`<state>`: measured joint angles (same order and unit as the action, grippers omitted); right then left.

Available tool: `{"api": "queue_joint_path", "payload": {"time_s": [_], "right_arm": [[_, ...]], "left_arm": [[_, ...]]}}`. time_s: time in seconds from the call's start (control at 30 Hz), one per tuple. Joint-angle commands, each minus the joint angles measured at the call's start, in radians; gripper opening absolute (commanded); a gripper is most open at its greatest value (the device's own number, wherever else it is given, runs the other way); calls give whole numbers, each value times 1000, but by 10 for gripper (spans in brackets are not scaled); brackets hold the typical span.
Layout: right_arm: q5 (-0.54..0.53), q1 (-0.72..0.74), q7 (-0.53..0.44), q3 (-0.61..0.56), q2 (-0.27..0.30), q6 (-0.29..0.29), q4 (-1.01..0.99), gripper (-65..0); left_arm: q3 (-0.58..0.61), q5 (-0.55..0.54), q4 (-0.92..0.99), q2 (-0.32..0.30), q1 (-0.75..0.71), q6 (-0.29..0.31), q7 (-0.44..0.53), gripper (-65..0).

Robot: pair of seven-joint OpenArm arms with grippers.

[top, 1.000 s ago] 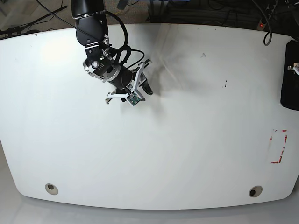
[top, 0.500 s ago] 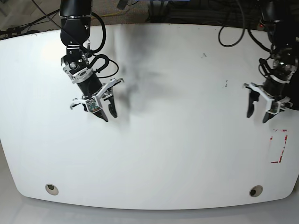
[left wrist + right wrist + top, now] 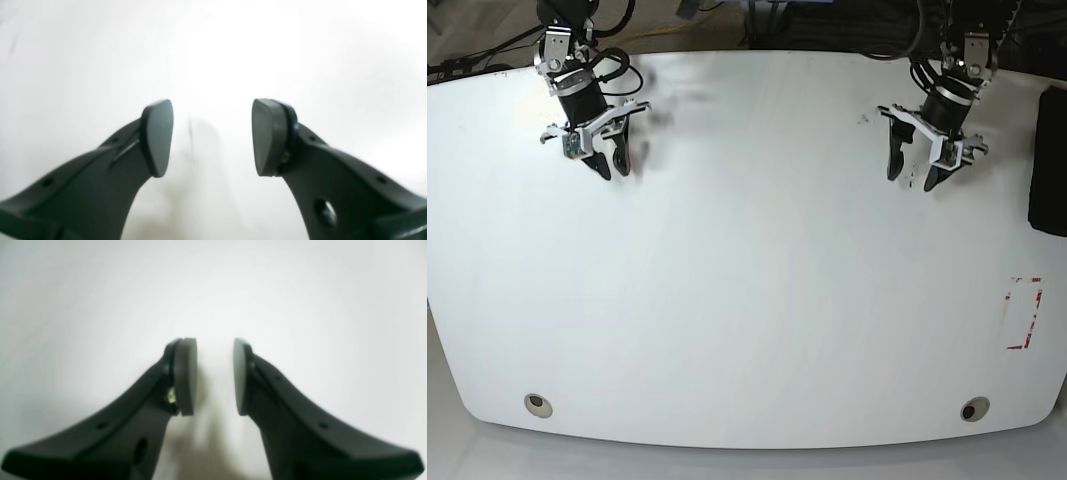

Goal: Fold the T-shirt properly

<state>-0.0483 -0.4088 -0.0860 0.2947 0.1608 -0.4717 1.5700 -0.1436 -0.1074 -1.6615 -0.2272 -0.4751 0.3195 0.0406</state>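
Two grippers poised over a white table point(image 3: 747, 300)

The left gripper point(image 3: 912, 172) is seen spread wide, the right gripper point(image 3: 610, 163) narrowly parted, both empty; the black T-shirt point(image 3: 1049, 165) is glimpsed at the table's far edge beside the left arm.

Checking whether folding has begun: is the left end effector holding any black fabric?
No, the left end effector stands open over the bare white table, nothing between its pads.

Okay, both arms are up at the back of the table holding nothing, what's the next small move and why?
Probably draw both grippers back, away from the T-shirt, the dark bundle at the table's edge beside the left one. Both grippers are open and empty, and that one is far nearer than the right gripper across the table.
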Motion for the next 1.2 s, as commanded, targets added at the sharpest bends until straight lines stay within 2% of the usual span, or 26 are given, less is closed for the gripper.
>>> {"api": "queue_joint_path", "payload": {"time_s": [0.0, 0.13, 0.3, 0.43, 0.53, 0.7, 0.83, 0.93, 1.0, 1.17], "right_arm": [[-88, -124, -30, 5, 41, 1, 45, -480], [-144, -255, -30, 5, 53, 1, 97, -480], [-152, -421, -30, 14, 53, 1, 157, -484], [-152, -539, -30, 30, 46, 0, 189, -484], [-154, -629, -30, 30, 46, 0, 175, -484], [-154, -703, -31, 27, 47, -3, 100, -484], [-140, -674, -31, -16, 59, -3, -59, -484], [-134, -548, -53, -104, 116, 3, -297, -484], [-127, -473, -77, -137, 121, 3, -415, -484], [-126, -253, -156, -213, 124, 3, -774, -484]], "left_arm": [[-15, -8, -110, 51, -133, -6, -23, -307], [-87, -7, -173, 110, -265, -4, -44, -307], [-144, -7, -207, 168, -400, -1, -46, -306], [-152, -13, -223, 188, -512, -1, -46, -306], [-153, -13, -208, 226, -597, -1, -46, -306], [-156, -13, -125, 259, -663, -1, -46, -306], [-152, -13, 54, 263, -661, -1, -44, -306], [-153, -7, 240, 262, -549, -1, -40, -306], [-153, -7, 346, 260, -492, 0, -40, -306], [-133, -8, 614, 208, -314, -1, -40, -314]]}}
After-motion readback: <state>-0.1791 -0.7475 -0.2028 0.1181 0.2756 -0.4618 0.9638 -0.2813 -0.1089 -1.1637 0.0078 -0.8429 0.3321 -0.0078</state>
